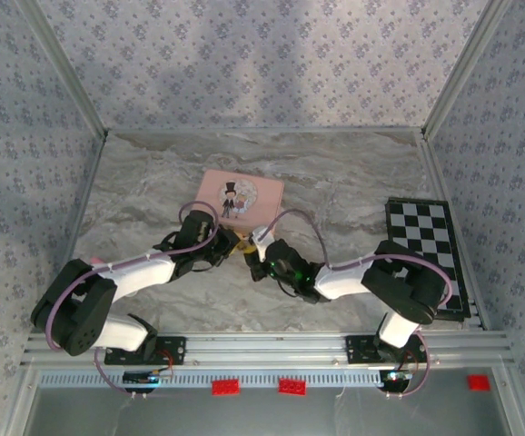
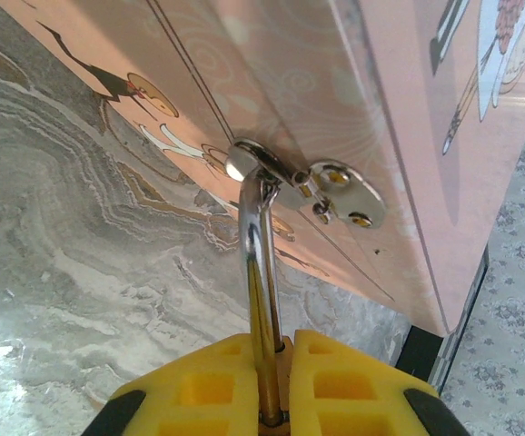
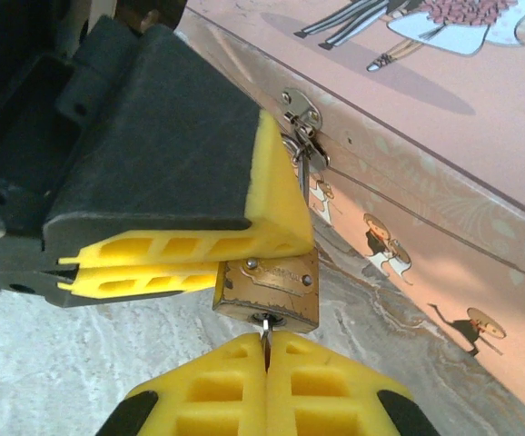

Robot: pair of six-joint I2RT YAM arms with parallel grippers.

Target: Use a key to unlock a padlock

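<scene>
The small brass padlock [image 3: 267, 291] hangs by its silvery shackle [image 2: 261, 263] from the metal hasp [image 2: 340, 191] on the front of the pink tin [image 1: 241, 196]. My left gripper [image 2: 281, 381] is shut on the padlock's body, its yellow fingers [image 3: 181, 245] clamping it from the left. My right gripper [image 3: 266, 372] is shut on a thin silver key [image 3: 265, 334]. The key's tip sits in the keyhole on the padlock's underside. Both grippers, left [image 1: 229, 242] and right [image 1: 255, 254], meet just in front of the tin, with the padlock [image 1: 242, 243] between them.
A black-and-white chessboard [image 1: 426, 245] lies along the right side of the marble table [image 1: 335, 173]. Patterned walls enclose the table on three sides. The tin's side [image 3: 444, 163] is close beside both grippers.
</scene>
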